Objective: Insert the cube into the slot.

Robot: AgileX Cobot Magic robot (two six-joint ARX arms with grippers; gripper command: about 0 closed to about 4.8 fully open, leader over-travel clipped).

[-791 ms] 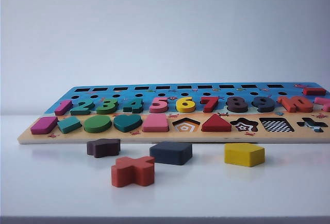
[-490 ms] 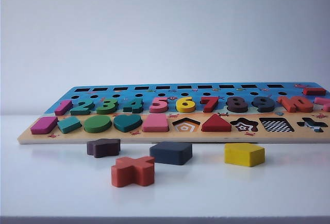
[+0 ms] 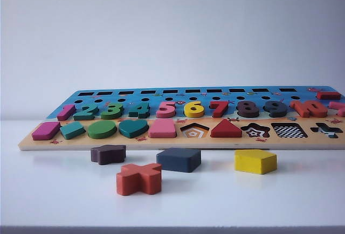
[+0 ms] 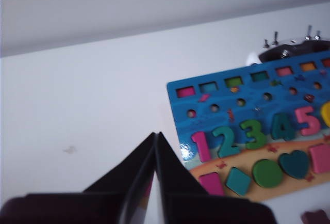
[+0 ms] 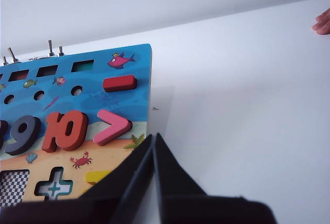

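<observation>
The dark navy cube (image 3: 179,159) lies flat on the white table in front of the puzzle board (image 3: 178,139). The slot (image 3: 289,130), a square recess with a checkered bottom, sits in the board's front row toward the right, between the star recess and the cross recess; its corner also shows as the slot (image 5: 13,185). Neither arm appears in the exterior view. My left gripper (image 4: 155,135) is shut and empty, hovering off the board's end by the number 1. My right gripper (image 5: 154,136) is shut and empty beside the board's end near the pink ">" piece.
A dark brown star block (image 3: 108,153), an orange-red cross block (image 3: 139,178) and a yellow pentagon block (image 3: 255,161) lie loose on the table near the cube. Coloured numbers and shapes fill the board. Fingertips of a person's hand (image 5: 323,22) show at the table's edge.
</observation>
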